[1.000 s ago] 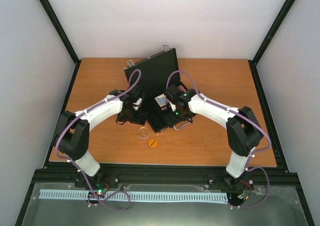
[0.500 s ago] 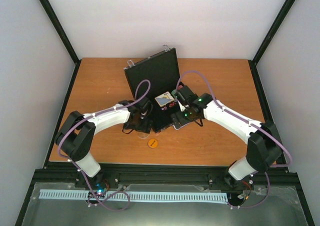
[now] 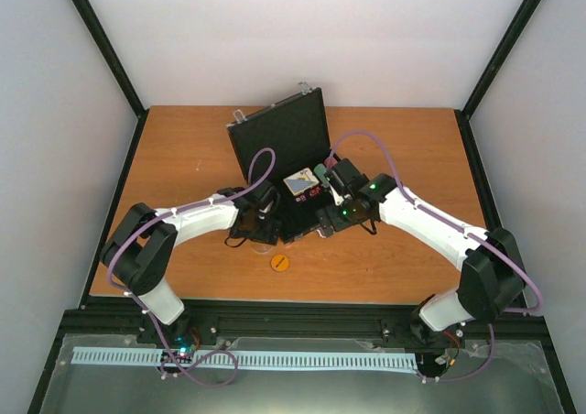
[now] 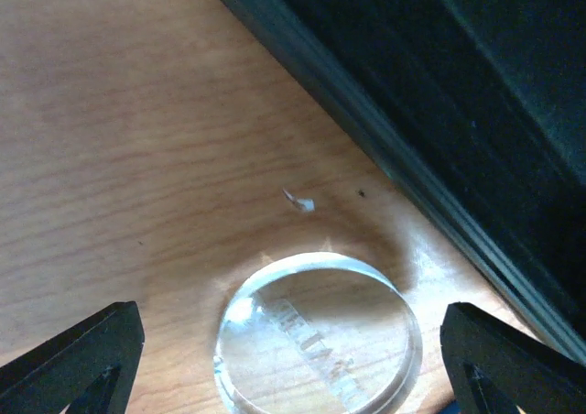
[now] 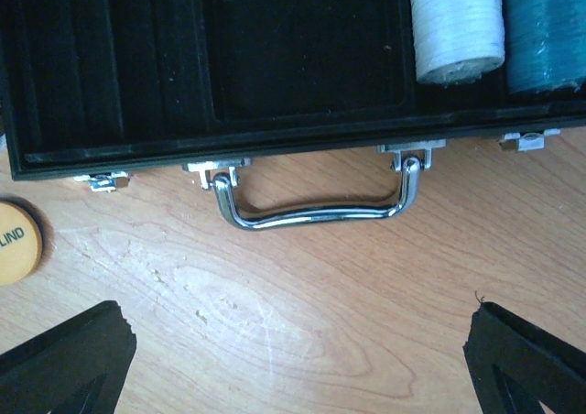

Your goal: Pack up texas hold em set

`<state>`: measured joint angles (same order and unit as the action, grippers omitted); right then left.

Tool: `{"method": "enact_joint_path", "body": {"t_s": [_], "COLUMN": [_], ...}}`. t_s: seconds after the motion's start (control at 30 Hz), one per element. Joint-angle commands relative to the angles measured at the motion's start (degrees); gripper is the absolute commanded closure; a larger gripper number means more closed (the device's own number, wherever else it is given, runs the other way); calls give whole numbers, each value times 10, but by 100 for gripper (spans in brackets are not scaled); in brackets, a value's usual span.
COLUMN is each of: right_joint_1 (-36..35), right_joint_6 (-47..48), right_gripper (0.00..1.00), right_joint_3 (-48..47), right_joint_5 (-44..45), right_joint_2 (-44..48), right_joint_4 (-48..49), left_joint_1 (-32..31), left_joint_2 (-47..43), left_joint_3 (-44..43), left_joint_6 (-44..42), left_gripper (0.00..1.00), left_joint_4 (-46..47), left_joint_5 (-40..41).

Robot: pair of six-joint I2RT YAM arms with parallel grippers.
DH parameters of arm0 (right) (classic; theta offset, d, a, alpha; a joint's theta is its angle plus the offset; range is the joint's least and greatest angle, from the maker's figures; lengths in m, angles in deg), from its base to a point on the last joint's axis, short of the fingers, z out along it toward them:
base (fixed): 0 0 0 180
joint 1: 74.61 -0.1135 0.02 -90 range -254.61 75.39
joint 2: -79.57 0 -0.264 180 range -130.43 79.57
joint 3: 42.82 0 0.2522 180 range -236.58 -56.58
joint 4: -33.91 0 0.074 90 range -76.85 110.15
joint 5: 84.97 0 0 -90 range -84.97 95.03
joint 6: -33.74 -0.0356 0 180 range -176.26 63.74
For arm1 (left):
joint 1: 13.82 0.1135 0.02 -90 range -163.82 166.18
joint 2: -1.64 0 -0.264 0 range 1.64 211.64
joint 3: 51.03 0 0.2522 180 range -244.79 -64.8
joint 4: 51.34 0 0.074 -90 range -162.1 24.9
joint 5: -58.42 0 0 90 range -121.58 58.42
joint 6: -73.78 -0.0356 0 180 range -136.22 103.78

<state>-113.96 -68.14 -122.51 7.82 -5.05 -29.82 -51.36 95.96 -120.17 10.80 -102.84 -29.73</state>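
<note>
Seen from above, an open black briefcase (image 3: 279, 139) sits mid-tabletop (image 3: 174, 148), lid raised, a blue-white card box (image 3: 298, 183) inside, two white arms bringing the left tool (image 3: 260, 235) and right tool (image 3: 328, 223) to its near edge, an orange disc (image 3: 279, 263) just in front.

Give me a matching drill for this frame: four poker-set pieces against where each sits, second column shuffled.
1. clear disc
2. orange disc
3. white chip stack
4. handle

A. in the case, beside the teal stack
B. on the table between the left gripper's open fingers
C. resting on the table at the case's front edge
D. closest of all to the table's near edge

Pairs: 1-B, 2-D, 3-A, 4-C
</note>
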Motion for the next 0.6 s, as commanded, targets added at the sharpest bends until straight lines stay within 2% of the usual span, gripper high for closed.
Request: {"method": "enact_joint_path", "body": {"t_s": [0.0, 0.27, 0.57], "right_joint_1": [3, 3, 3], "right_joint_6": [-9, -8, -1], "right_gripper": [0, 0, 0], "right_joint_3": [24, 25, 15], "right_joint_5": [3, 7, 7], "right_joint_2": [20, 25, 15], "right_joint_4": [5, -3, -7], "left_joint_1": [-7, -24, -96], "left_joint_2": [-23, -14, 38], "left_joint_3": [25, 49, 24], "left_joint_6": [11, 33, 67], "left_gripper": [9, 10, 12], "left_joint_4": [38, 47, 37], "left_joint_5": [-31, -20, 9]}}
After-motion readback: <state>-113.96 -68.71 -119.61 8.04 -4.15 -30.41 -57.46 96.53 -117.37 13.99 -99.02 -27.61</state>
